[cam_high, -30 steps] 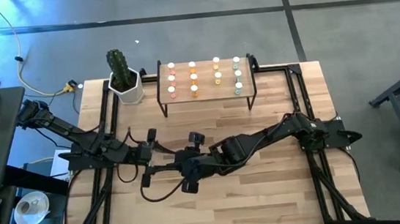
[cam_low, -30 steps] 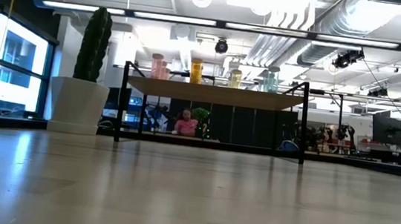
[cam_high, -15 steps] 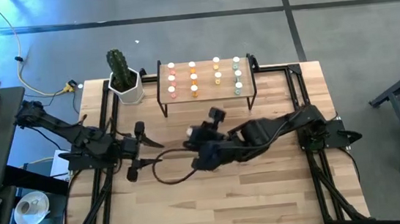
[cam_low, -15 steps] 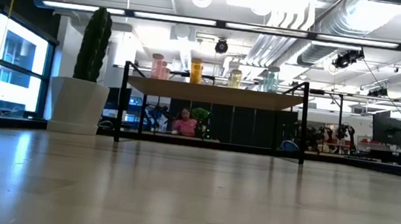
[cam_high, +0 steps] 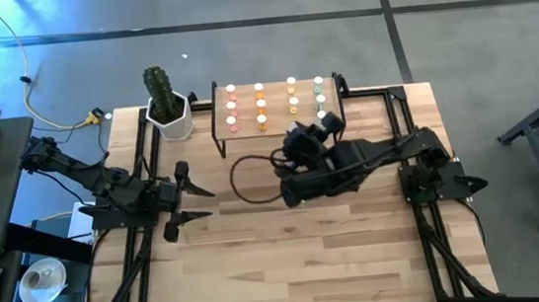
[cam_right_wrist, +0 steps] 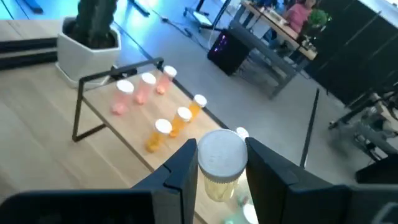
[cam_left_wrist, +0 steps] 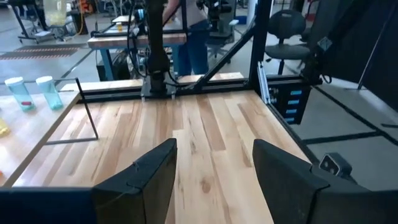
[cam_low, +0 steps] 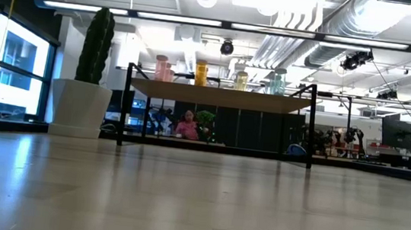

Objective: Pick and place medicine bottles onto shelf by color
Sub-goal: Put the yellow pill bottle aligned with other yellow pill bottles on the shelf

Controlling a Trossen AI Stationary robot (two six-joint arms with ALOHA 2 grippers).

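Right gripper point(cam_right_wrist: 221, 163): fingers pressed against both sides of a pale yellow bottle point(cam_right_wrist: 221, 163), white cap up, body upright between the pads. Seen from above, positioned point(cam_high: 315, 133) just near of the shelf's near edge, towards its right half, arm reaching in from the right side of the table.

Left gripper point(cam_left_wrist: 213, 163): fingers spread, nothing between them, only bare wood ahead. From above, parked point(cam_high: 186, 191) at the left side of the table point(cam_high: 290, 258), well apart from the shelf.

Shelf point(cam_high: 279, 126): light-wood board on thin black legs, at the far edge of the table, right of the cactus pot.

Medicine bottles on shelf point(cam_high: 261, 104): sorted in columns running near to far. From left to right: pink column point(cam_high: 231, 107), three counted; orange column point(cam_high: 260, 105), three counted; yellow column point(cam_high: 292, 95), two counted, near place not made out behind the right gripper; pale green column point(cam_high: 319, 100), three counted. All upright, white caps up. In the low view, one of each colour visible along the board's top point(cam_low: 201, 72).

Cactus pot point(cam_high: 170, 116): white, with dark green cactus, far left corner of the table, just left of the shelf.

Cable point(cam_high: 243, 183): dark loop hanging from the right gripper above the wood, between the two grippers.

Background, low view: seated person in pink point(cam_low: 187, 125), far beyond the table, under the shelf line.
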